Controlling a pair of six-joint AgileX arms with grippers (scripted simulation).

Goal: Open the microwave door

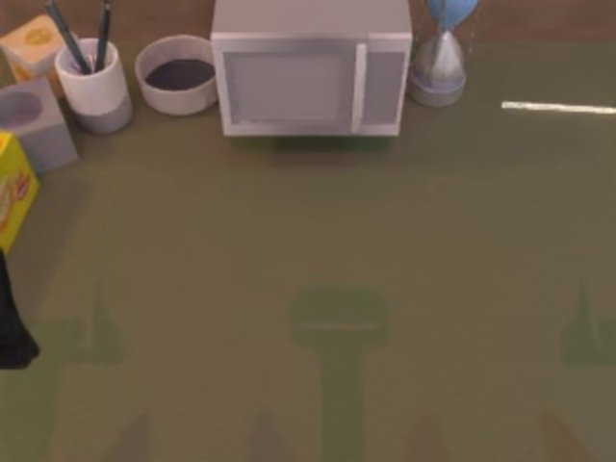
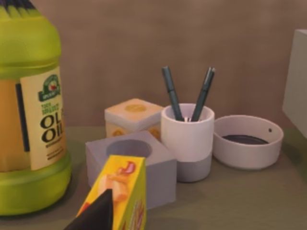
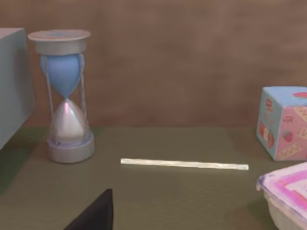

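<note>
1. Two arms parked, neither near the microwave (image 1: 310, 65); both wrist views show only a dark finger tip, so cannot tell how far either gripper is open, and nothing is visibly held.
2. Microwave sits at the table's back edge, microwave door (image 1: 289, 87) flush shut, facing the arms.
3. Handle side meets the grey control panel (image 1: 384, 87), right of the window.
4. Bowl (image 1: 177, 73) and pen cup (image 1: 93, 83) left of microwave, hourglass (image 1: 440, 58) right; judged swing path is clear.

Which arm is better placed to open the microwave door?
Probably left: the door handle sits toward the right of the microwave, so the door swings out toward the left.
</note>
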